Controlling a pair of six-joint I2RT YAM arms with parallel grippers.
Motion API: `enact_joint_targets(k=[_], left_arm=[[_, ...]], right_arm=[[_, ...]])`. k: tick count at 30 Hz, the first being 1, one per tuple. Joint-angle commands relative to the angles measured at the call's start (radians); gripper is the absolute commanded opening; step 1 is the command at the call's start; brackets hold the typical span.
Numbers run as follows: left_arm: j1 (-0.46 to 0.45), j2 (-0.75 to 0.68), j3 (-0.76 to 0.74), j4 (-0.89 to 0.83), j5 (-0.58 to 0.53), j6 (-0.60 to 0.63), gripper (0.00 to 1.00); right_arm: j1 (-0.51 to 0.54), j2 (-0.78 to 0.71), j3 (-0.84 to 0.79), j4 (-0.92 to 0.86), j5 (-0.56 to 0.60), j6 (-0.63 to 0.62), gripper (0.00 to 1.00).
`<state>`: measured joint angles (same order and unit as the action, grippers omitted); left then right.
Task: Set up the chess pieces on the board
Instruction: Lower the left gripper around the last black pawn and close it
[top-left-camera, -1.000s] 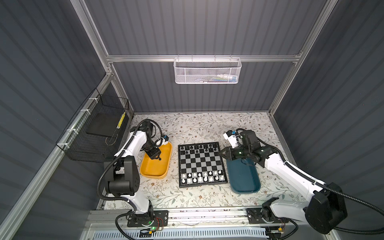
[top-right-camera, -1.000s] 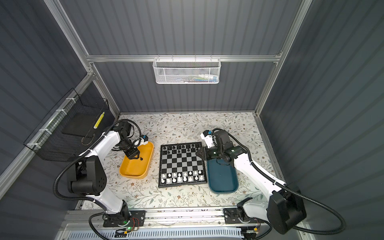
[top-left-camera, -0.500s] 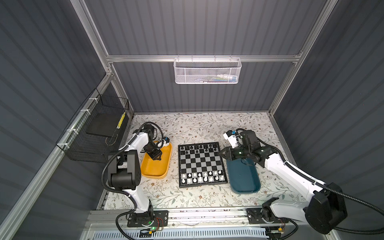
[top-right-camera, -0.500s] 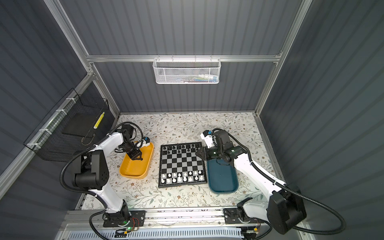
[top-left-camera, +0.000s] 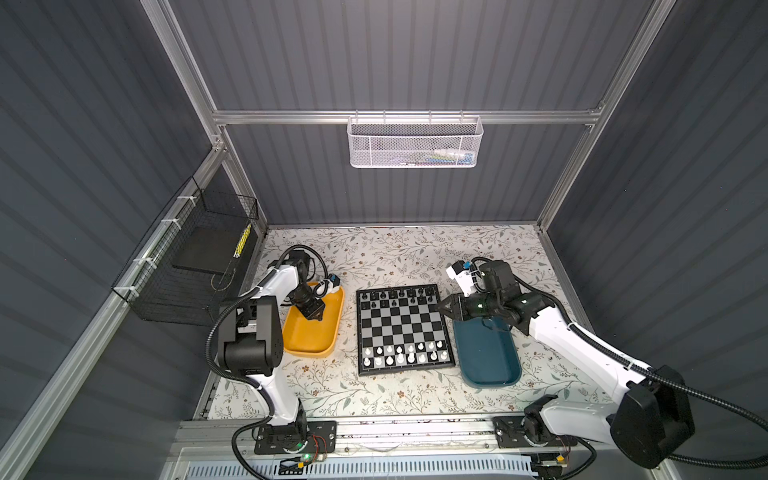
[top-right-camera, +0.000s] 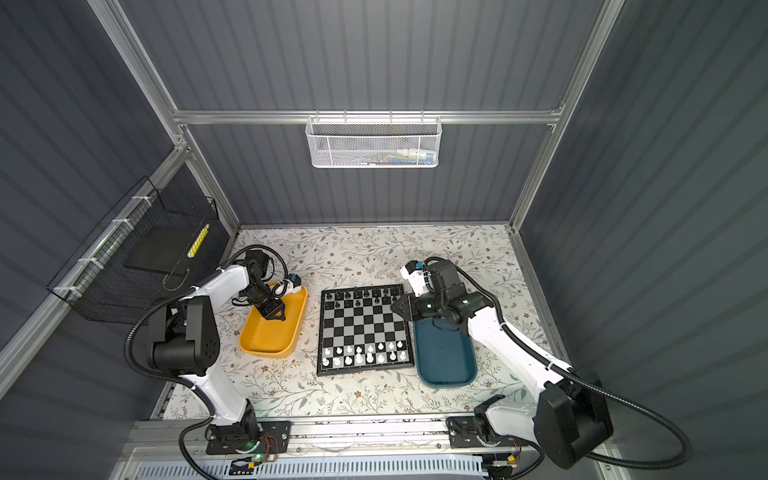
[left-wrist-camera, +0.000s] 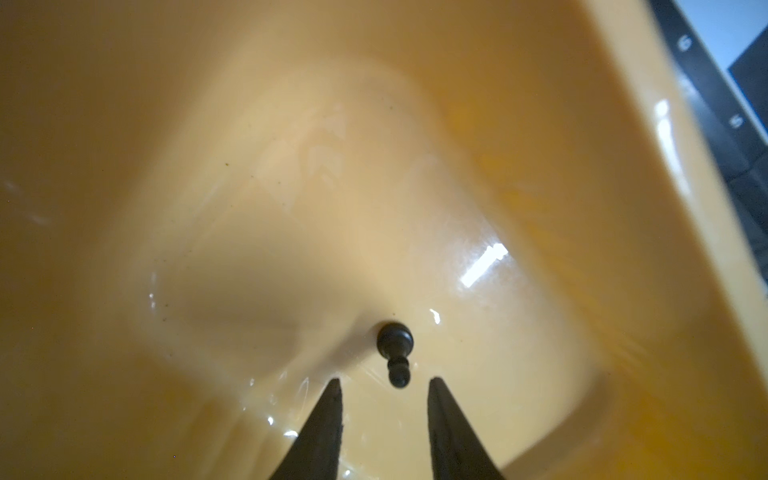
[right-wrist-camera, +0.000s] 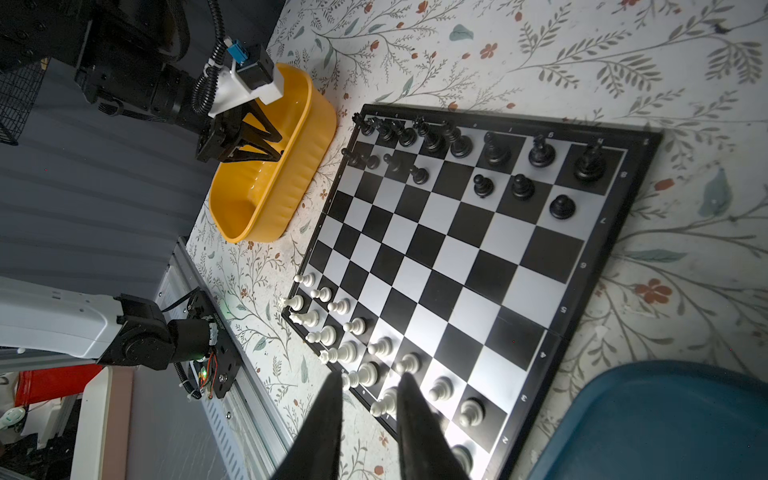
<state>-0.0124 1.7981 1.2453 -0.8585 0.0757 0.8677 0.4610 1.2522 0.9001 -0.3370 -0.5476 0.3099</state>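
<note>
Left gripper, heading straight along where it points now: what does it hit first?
Most likely the black pawn lying just ahead of the left gripper, whose tips stand apart. Depth is unclear, so the yellow tray floor beneath may come first.

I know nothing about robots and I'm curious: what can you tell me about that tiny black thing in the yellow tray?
It is a black chess pawn, glossy plastic by the look, with a round base, a thin neck and a small ball head. It seems to lie on its side on the floor of the yellow tray, the only piece in view there, with its head towards the left pincer. The pincer's two dark fingers stand apart, just short of it on either side. Nothing grips it yet.
</note>
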Motion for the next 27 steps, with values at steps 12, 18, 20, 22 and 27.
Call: enact_joint_targets(k=[12,18,20,22,27], left_arm=[[-0.043,0.007,-0.049,0.035,-0.020,-0.012,0.34],[-0.046,0.009,-0.044,0.033,-0.031,-0.012,0.28],[-0.046,0.007,-0.044,0.033,-0.031,-0.012,0.27],[-0.046,0.004,-0.048,0.035,-0.037,-0.010,0.26],[-0.046,0.003,-0.055,0.038,-0.041,-0.010,0.26]], right_arm=[[0.005,-0.005,0.011,0.005,-0.011,-0.005,0.26],[0.005,-0.010,0.002,0.009,-0.011,-0.002,0.26],[0.006,-0.010,0.001,0.010,-0.011,0.000,0.26],[0.005,-0.012,0.000,0.012,-0.010,0.000,0.26],[0.006,-0.012,-0.001,0.013,-0.012,0.001,0.26]])
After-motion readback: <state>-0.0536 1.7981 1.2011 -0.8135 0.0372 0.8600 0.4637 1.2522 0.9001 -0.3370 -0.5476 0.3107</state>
